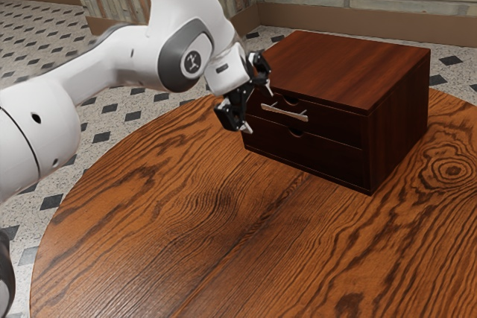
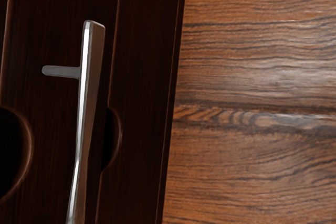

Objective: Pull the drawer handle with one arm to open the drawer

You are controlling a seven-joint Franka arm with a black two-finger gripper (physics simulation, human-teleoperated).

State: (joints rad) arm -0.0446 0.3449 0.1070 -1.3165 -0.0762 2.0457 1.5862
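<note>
The handle is showing you a slim silver bar, standing off the dark upper drawer on a short post. The cabinet is sitting on the table's far side. Your gripper is hovering at the bar's end on the exterior view's left, fingers spread wide.

Soft, even light from above in the exterior view. You'll see the arm brightest on its upper side, greying underneath. A broad dim shadow lies on the table below it. The top of the cabinet carries a faint sheen; its face toward the exterior view's right is near black. In the wrist view, the handle shows a white glare streak along its length, and a pale sheen crosses the tabletop.
</note>
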